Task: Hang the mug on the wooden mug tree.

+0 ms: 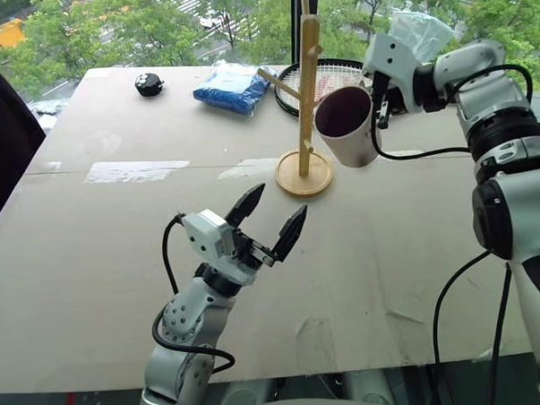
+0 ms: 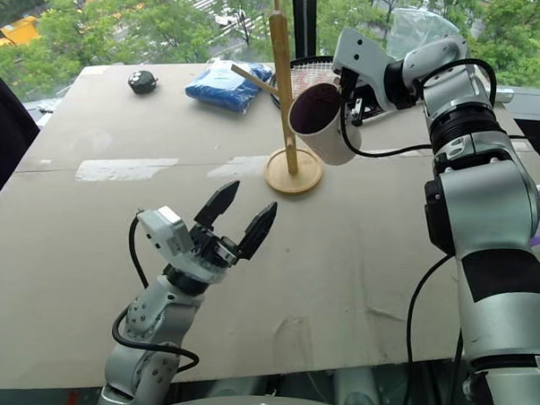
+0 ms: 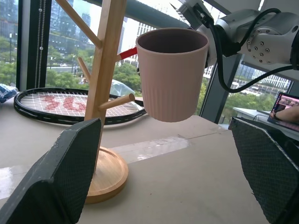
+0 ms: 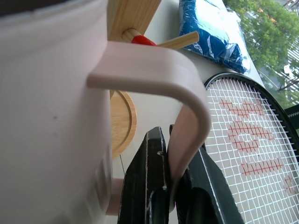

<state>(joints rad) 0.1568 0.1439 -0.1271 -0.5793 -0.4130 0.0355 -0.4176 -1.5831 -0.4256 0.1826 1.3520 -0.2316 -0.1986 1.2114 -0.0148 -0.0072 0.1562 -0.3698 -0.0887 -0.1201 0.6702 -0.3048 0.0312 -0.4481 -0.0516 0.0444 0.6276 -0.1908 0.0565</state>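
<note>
Left gripper point(image 1: 267, 222) lower centre, fingers wide, empty; right gripper point(image 4: 174, 196) pinching mug point(image 1: 348, 125) handle, upper centre, just right of wooden mug tree point(image 1: 307, 96) pegs.

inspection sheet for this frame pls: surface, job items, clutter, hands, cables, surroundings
Surface: tan table, pale tape-like patches.
Job's things: mug airborne, tilted, beside wooden mug tree; not hung yet.
Clutter: blue packet, racket, small black object, clear bag.
Hands: right hand shut on mug handle; left hand open, empty, above table.
Cables: black cable sags beside mug.
Surroundings: windows, trees, buildings outside.
</note>
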